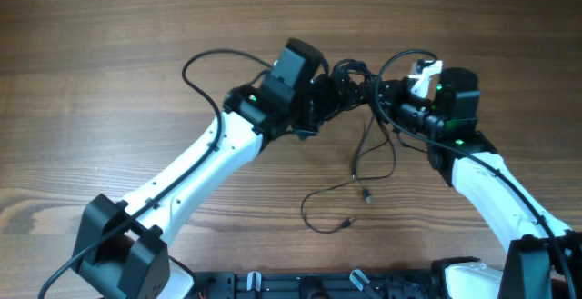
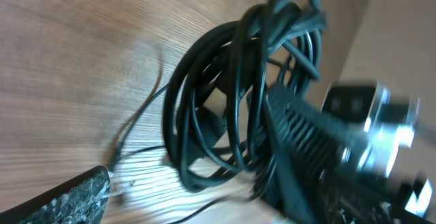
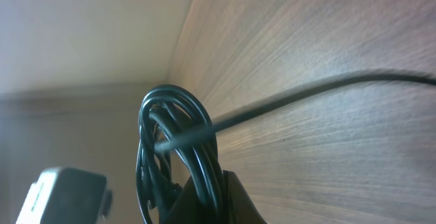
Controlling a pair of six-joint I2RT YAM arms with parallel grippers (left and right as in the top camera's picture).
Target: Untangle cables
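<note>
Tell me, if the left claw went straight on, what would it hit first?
Most likely the cable coil, right ahead of the left gripper. The right gripper holding it sits just beyond, though depth is hard to judge.

Even daylight, motion-blurred wrist views

overhead faces down; both wrists near cable coil (image 1: 348,85) (shared)

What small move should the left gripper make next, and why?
Probably close the left gripper on an outer loop of the coil: its jaws stand open at the coil, the right gripper pinches the other side, and the loops are bunched together.
</note>
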